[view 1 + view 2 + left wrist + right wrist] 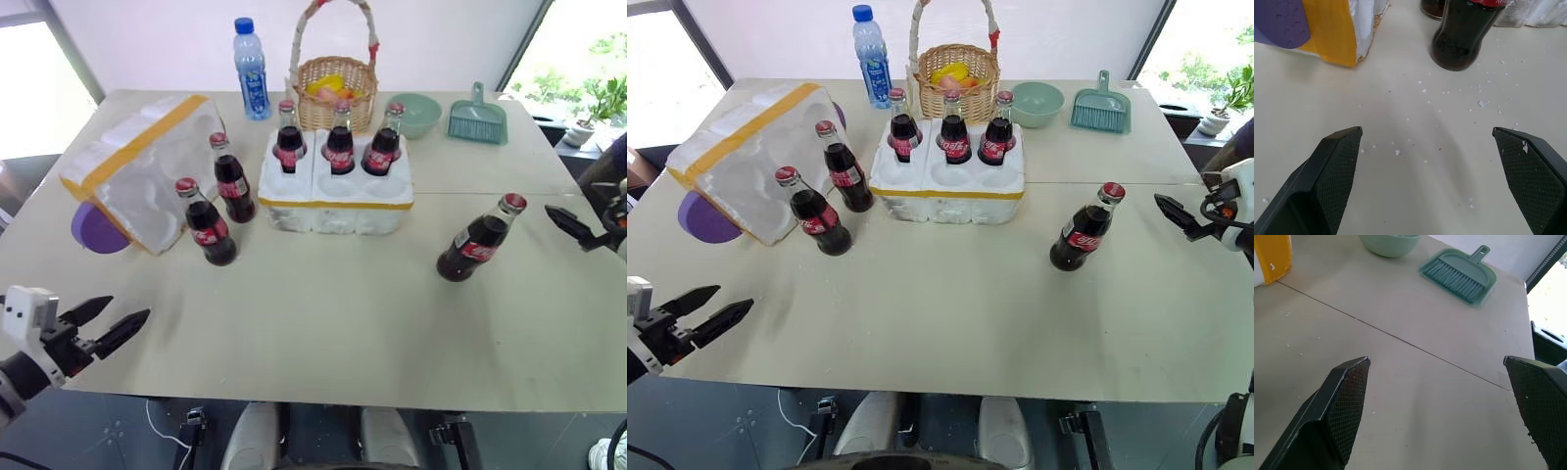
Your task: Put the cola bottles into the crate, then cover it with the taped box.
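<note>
Three cola bottles stand in the back row of the crate [335,196], whose three front holes are bare. Three more wait on the worktop [323,323]: two bottles [221,201] stand just left of the crate, close together, and a lone bottle [477,242] stands apart on the right, nearer the front edge than the crate. All three are upright, long axis vertical, red caps up.

The right gripper [578,227] hovers at the worktop's right edge, jaws wide and holding nothing. The lone bottle lies inboard of it, toward the crate, with bare worktop between. This arm is clearly the nearer one to that bottle. Its wrist view looks past its fingers toward the green bowl [1390,242] and dustpan [1459,275], so the jaws appear aimed beyond the bottle, not at it; they would likely need to swing inward first.

The left gripper [103,323] sits low near the front left corner, jaws also wide and empty. The nearer of the left pair [1462,36] stands ahead of it, a little to one side of the line between its fingers, well apart.

The taped box [147,166] lies tipped on the left, beside a purple disc [93,227], its open side facing the crate. Covering comes later, I judge.
</note>
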Robot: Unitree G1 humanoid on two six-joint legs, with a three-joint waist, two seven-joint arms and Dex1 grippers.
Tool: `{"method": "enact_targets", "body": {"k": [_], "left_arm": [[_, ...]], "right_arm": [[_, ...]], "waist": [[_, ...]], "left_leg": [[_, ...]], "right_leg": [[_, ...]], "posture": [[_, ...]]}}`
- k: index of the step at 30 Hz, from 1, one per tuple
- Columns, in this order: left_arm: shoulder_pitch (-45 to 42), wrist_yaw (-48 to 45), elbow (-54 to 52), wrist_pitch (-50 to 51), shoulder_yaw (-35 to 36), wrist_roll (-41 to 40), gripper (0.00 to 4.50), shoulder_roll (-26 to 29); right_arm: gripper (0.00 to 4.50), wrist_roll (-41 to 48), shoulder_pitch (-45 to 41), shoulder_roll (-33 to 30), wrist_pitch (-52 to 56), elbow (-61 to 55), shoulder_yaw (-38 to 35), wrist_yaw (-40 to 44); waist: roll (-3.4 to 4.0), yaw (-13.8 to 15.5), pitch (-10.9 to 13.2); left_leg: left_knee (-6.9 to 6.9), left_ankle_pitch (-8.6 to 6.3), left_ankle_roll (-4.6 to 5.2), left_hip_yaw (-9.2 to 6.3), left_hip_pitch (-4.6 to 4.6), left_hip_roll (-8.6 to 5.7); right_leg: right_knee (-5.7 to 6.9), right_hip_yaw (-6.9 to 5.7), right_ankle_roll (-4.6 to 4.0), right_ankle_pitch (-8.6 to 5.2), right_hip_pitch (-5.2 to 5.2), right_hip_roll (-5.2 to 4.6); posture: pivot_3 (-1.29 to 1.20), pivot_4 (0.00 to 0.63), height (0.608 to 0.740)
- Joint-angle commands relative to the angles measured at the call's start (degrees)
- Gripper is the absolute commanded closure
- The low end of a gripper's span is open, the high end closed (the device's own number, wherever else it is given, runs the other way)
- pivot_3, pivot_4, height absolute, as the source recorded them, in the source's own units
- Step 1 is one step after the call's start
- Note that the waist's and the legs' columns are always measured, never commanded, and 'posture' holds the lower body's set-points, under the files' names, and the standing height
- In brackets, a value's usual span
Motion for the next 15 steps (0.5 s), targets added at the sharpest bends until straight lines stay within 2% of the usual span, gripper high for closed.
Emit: {"method": "enact_targets", "body": {"k": [1,15], "left_arm": [[-0.13,-0.33,-0.08,-1.18,0.39,0.73,0.04,0.66],[-3.84,3.67,-0.50,1.63,1.93,-1.67,0.04,-0.11]], "right_arm": [[0.00,1.10,-0.62,-1.40,-1.06,-0.08,-2.20,-0.26],[0.00,3.97,-2.78,-1.47,0.75,2.24,-2.01,3.58]], "waist": [[0.00,-0.02,0.00],[-0.02,-0.02,0.01]], "left_leg": [[0.00,0.00,0.00,0.00,0.00,0.00],[-0.01,0.00,0.01,0.02,0.01,0.00]], "right_leg": [[0.00,0.00,0.00,0.00,0.00,0.00],[0.02,0.01,0.00,0.00,0.00,0.02]], "posture": [[0.00,0.150,0.740],[0.00,0.150,0.740]]}}
